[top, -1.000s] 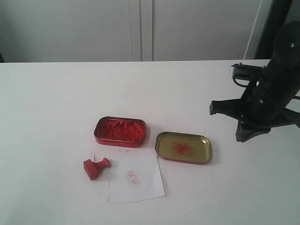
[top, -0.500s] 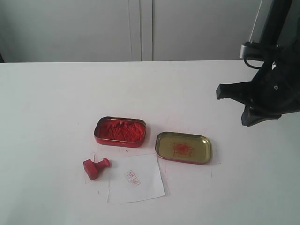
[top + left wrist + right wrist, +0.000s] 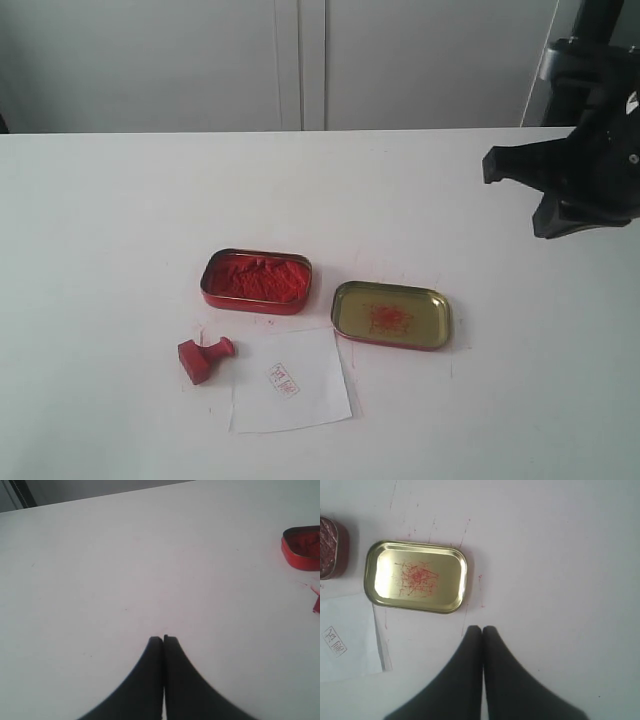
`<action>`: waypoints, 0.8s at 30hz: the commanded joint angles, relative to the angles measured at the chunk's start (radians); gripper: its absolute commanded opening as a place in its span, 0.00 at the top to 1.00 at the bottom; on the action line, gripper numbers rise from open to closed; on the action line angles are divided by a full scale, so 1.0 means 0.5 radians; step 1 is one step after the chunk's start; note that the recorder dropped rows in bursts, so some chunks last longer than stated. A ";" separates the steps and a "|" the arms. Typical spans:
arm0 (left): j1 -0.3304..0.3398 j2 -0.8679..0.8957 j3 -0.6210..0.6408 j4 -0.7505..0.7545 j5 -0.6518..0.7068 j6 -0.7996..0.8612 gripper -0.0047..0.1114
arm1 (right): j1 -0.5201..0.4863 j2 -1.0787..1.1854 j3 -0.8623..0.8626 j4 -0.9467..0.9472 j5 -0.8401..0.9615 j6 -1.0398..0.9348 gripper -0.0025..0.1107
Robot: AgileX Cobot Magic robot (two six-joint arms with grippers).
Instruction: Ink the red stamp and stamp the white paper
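The red stamp lies on its side on the table, just left of the white paper, which bears a small red imprint. Neither gripper is near them. My right gripper is shut and empty, hovering above the table beside the gold lid; the white paper shows at the edge of that view. The right arm hangs high at the far right. My left gripper is shut and empty over bare table, and its arm is outside the exterior view.
The open red tin of ink paste sits behind the paper, also seen at the edge as the red tin. The gold lid, smeared with red, lies to its right. A grey cabinet wall stands behind the table.
The right arm has risen and drawn back to the right, away from the lid. Stamp, paper and tins have not moved.
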 commanded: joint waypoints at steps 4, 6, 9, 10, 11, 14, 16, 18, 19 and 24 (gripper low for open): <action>0.002 -0.007 0.006 -0.005 -0.009 0.006 0.96 | -0.016 -0.137 0.005 -0.019 0.028 -0.041 0.98; 0.002 -0.007 0.006 -0.005 -0.009 0.006 0.96 | -0.016 -0.173 0.005 -0.041 0.032 -0.041 0.98; 0.002 -0.007 0.006 -0.005 -0.009 0.006 0.96 | -0.016 -0.229 0.005 -0.060 0.050 -0.041 0.98; 0.002 -0.007 0.006 -0.005 -0.009 0.006 0.96 | -0.016 -0.244 0.005 -0.060 0.055 -0.041 0.98; 0.002 -0.007 0.006 -0.005 -0.009 0.006 0.96 | -0.016 -0.258 0.005 -0.060 0.059 -0.041 0.98; 0.002 -0.007 0.006 -0.005 -0.009 0.006 0.96 | -0.016 -0.301 0.009 -0.060 0.072 -0.041 0.98; 0.002 -0.007 0.006 -0.005 -0.009 0.006 0.96 | -0.016 -0.335 0.008 -0.060 0.072 -0.041 0.98; 0.002 -0.007 0.006 -0.005 -0.009 0.006 0.96 | -0.016 -0.371 0.008 -0.060 0.072 -0.041 0.98; 0.002 -0.007 0.006 -0.005 -0.009 0.006 0.96 | -0.016 -0.389 0.013 -0.060 0.072 -0.045 0.98; 0.002 -0.007 0.006 -0.005 -0.009 0.006 0.96 | -0.012 -0.512 0.149 -0.074 0.017 -0.074 0.98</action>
